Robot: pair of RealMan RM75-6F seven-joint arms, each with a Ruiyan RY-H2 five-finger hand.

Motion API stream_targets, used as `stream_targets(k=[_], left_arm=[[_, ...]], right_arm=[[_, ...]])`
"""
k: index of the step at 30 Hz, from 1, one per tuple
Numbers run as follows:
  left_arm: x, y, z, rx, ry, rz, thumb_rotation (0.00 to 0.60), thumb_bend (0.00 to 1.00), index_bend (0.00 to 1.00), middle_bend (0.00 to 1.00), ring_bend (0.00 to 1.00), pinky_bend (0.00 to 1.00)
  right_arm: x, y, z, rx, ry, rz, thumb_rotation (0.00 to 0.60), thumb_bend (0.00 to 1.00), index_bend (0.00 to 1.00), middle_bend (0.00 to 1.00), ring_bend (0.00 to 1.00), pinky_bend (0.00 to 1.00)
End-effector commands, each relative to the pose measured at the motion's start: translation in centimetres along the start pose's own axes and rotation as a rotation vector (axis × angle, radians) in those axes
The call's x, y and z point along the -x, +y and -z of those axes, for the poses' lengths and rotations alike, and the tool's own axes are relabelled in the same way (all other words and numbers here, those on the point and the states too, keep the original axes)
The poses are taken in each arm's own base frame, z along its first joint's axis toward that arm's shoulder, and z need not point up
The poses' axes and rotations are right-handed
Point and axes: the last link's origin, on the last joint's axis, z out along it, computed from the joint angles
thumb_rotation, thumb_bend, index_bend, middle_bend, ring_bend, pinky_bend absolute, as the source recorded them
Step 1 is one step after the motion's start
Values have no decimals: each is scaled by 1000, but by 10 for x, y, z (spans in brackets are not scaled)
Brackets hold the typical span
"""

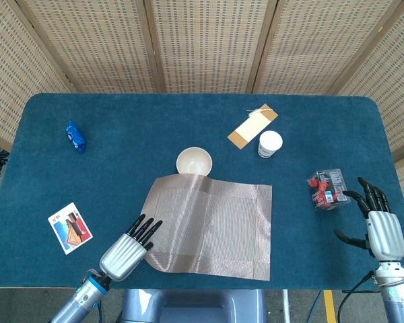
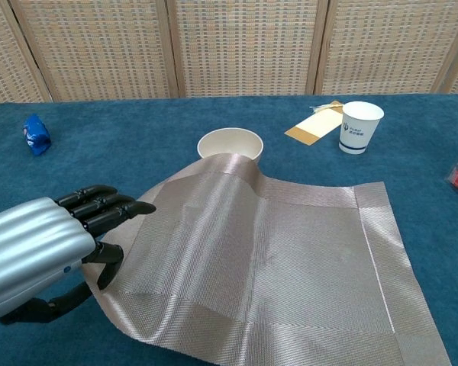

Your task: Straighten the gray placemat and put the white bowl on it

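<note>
- Currently the gray woven placemat (image 1: 210,225) is spread on the blue cloth-covered table (image 1: 121,161) near the front edge, its left part lifted off the surface and rippled, its right part lying flat.
- Its near left corner is pinched by the left hand (image 1: 128,249), the silver back of the hand turned up; in the chest view the black thumb is seen under the fabric and the black fingers (image 2: 107,210) over it.
- The far edge of the placemat is draped up against the near rim of the white round bowl (image 1: 194,161), which is seen upright on the table just beyond the mat, not on it.
- The right hand (image 1: 376,222) is held over the near right edge of the table with fingers spread and nothing in it; it is missing from the chest view.
- A clear plastic packet with red contents (image 1: 327,188) is seen just left of the right hand, apparently not touched by it, though the gap is hard to judge.
- A white paper cup (image 1: 270,143) stands upright further back, with a tan and white card (image 1: 252,126) beside it.
- A small blue wrapper (image 1: 75,136) lies at the far left, and a picture card with a white border (image 1: 71,227) lies near the left front.
</note>
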Motion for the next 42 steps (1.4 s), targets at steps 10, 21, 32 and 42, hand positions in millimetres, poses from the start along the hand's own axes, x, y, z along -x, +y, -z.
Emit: stream_targets(k=[10,21,32,42], left_arm=[[-2,-11,10,120,-89,-20,600,633,616,0,0,0],[-2,-15,17,191,-150,-29,600,611,581,0,0,0],[-11,-34,15,121,-162,-18,600,139,16,0,0,0],[-30,-55,3,49,-98,32,600,139,27,0,0,0]], right_arm=[[1,-1,0,0,-4,5,600,156,263,0,0,0],[1,-1,1,1,-4,6,600,156,263,0,0,0],[1,-1,1,2,0,9,600,156,263,0,0,0],[0,0,0,7,4,9,600,156,263,0,0,0]])
